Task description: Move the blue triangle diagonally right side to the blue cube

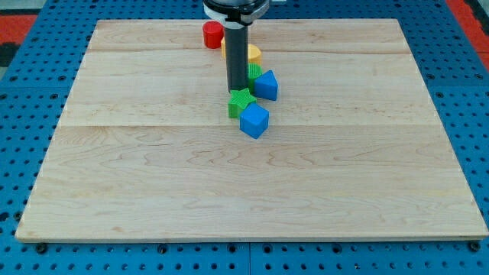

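The blue triangle lies on the wooden board near the view's top middle. The blue cube sits just below it and slightly to the left. A green star-shaped block touches the cube's upper left. My tip stands just above the green star, left of the blue triangle and apart from it. Another green block shows partly behind the rod, next to the triangle.
A red cylinder stands near the board's top edge. A yellow block is partly hidden behind the rod. A blue pegboard surface surrounds the board.
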Motion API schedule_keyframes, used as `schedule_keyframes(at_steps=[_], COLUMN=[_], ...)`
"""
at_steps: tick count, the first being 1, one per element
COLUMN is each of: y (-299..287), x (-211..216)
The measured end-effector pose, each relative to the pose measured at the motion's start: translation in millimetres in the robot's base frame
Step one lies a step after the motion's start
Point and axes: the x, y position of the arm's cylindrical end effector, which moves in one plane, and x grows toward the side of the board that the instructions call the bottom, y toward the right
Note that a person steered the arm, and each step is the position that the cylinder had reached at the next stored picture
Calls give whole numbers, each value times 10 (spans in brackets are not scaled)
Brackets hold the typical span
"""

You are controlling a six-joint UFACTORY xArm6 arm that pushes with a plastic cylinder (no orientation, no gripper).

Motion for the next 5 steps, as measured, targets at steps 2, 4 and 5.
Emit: schedule_keyframes(at_steps=[2,4,5], y=[-332,1352,1363], x=[-197,54,212])
